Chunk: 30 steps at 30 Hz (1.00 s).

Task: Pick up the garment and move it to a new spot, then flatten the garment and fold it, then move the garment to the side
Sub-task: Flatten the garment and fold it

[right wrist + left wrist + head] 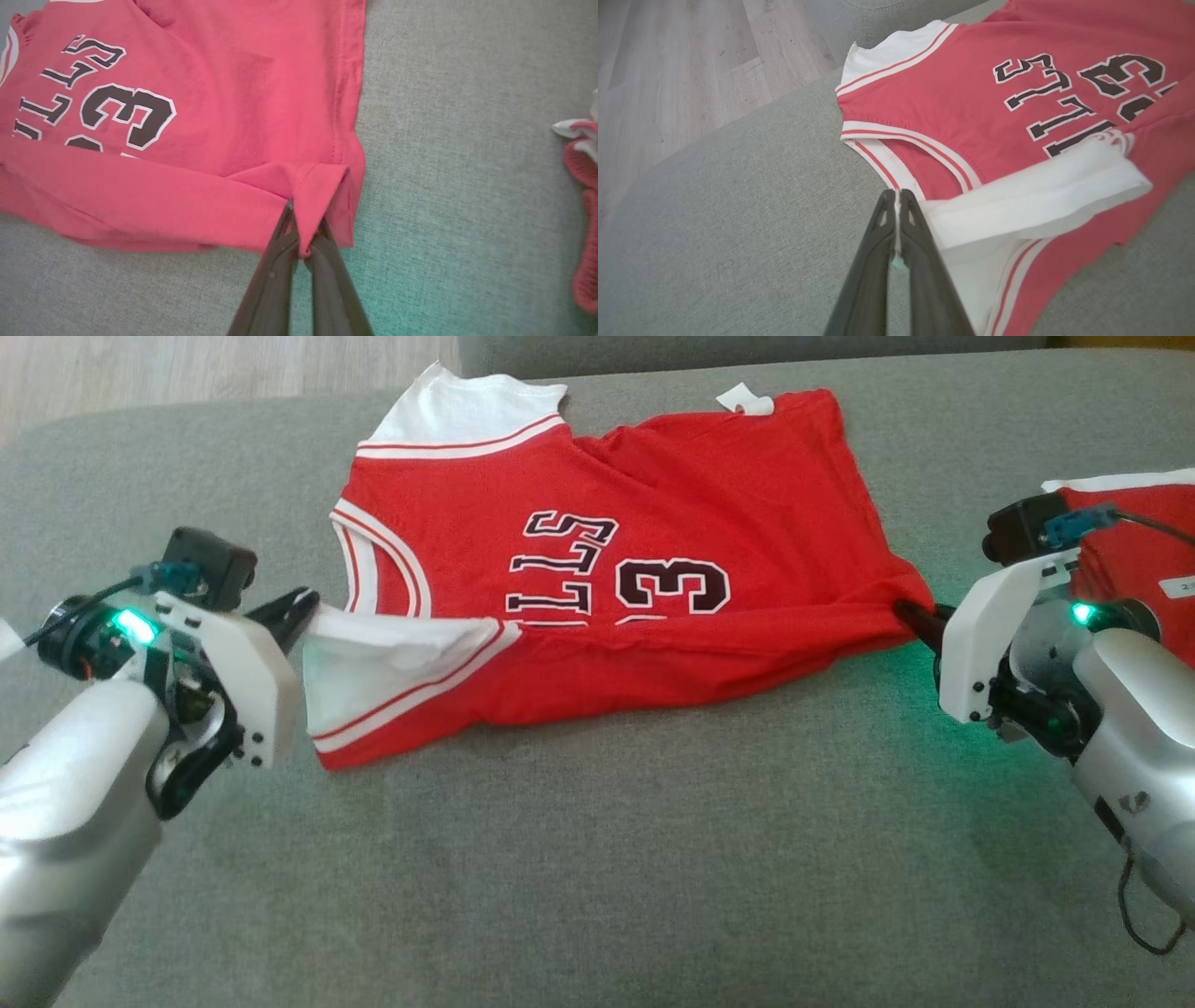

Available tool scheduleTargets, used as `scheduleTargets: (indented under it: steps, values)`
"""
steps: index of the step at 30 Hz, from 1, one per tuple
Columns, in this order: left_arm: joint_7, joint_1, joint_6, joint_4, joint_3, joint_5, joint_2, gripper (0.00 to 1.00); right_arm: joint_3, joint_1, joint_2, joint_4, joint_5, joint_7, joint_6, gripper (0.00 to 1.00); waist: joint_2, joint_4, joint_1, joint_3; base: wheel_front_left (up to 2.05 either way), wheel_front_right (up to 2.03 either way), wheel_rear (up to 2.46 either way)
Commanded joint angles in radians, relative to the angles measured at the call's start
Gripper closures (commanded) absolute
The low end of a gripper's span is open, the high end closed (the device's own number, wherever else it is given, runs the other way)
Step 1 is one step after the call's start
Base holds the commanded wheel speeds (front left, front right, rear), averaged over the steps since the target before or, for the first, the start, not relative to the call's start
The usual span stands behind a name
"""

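Your two pale forearms sit closest to the head camera, the left forearm at the lower left and the right forearm at the lower right, each with a green light glowing at the wrist. Between them the garment, a red jersey with white sleeves and black lettering edged in white, lies spread on the grey sofa cushion, its near edge lifted and doubled back over the front. Your left gripper has its fingers pressed together on the edge of the white sleeve; from the left wrist camera you can see a thin line of white cloth pinched between the tips of that gripper, and the sleeve stretches away from it across the red body of the garment. Your right gripper is clamped on the red hem corner at the opposite end; the right wrist camera shows its fingers closed around a folded tab of red cloth, with the garment running off to that view's left. A small white label pokes out at the jersey's far edge. Another red and white garment lies on the cushion behind your right wrist, well apart from the one you hold. Pale wooden floor shows beyond the cushion's far left corner.
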Motion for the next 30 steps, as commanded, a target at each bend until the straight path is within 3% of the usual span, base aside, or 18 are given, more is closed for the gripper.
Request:
scheduleTargets:
  steps: [1, 13, 14, 15, 16, 21, 25, 26, 30]
  values:
    - [-0.015, -0.073, -0.003, -0.005, 0.044, 0.007, 0.035, 1.00, 0.003, -0.030, -0.003, -0.013, -0.006, -0.003, -0.001, 1.00, 0.0000, 0.002, -0.0001, 0.002, 0.00, 0.00, 0.00]
    - [-0.122, -0.159, -0.009, 0.137, 0.016, 0.042, -0.055, 1.00, 0.024, -0.096, 0.011, 0.033, -0.024, -0.029, -0.001, 1.00, 0.0000, 0.022, -0.0001, 0.046, 0.00, 0.00, 0.00]
    - [-0.132, -0.165, -0.009, 0.150, 0.012, 0.047, -0.063, 0.67, 0.027, -0.103, 0.012, 0.041, -0.032, -0.035, -0.001, 1.00, 0.0000, 0.023, -0.0001, 0.048, 0.00, 0.00, 0.00]
    - [-0.151, -0.172, -0.005, 0.162, 0.011, 0.056, -0.072, 0.25, 0.028, -0.110, 0.013, 0.049, -0.042, -0.050, -0.001, 0.40, 0.0000, 0.025, -0.0001, 0.051, 0.00, 0.00, 0.00]
    - [-0.174, -0.179, 0.003, 0.175, 0.013, 0.063, -0.082, 0.00, 0.024, -0.115, 0.017, 0.060, -0.046, -0.064, -0.001, 0.00, 0.0000, 0.026, -0.0001, 0.054, 0.00, 0.00, 0.00]
    - [-0.369, -0.209, 0.077, 0.224, 0.063, 0.079, -0.135, 0.00, -0.006, -0.134, 0.039, 0.086, -0.049, -0.166, -0.001, 0.00, 0.0000, 0.032, -0.0001, 0.051, 0.00, 0.00, 0.00]
    - [-0.557, -0.201, 0.147, 0.234, 0.139, 0.060, -0.175, 0.00, -0.063, -0.130, 0.049, 0.072, -0.044, -0.329, -0.001, 0.00, 0.0000, 0.033, -0.0001, 0.026, 0.00, 0.00, 0.00]
    - [-0.594, -0.180, 0.175, 0.208, 0.181, 0.050, -0.188, 0.00, -0.094, -0.119, 0.052, 0.064, -0.058, -0.435, -0.001, 0.00, 0.0000, 0.032, -0.0001, 0.008, 0.00, 0.00, 0.00]
    - [-0.605, -0.086, 0.243, 0.040, 0.316, 0.082, -0.208, 0.00, -0.177, -0.074, 0.079, 0.067, -0.107, -0.609, -0.001, 0.00, 0.0000, 0.028, -0.0001, -0.025, 0.00, 0.00, 0.00]
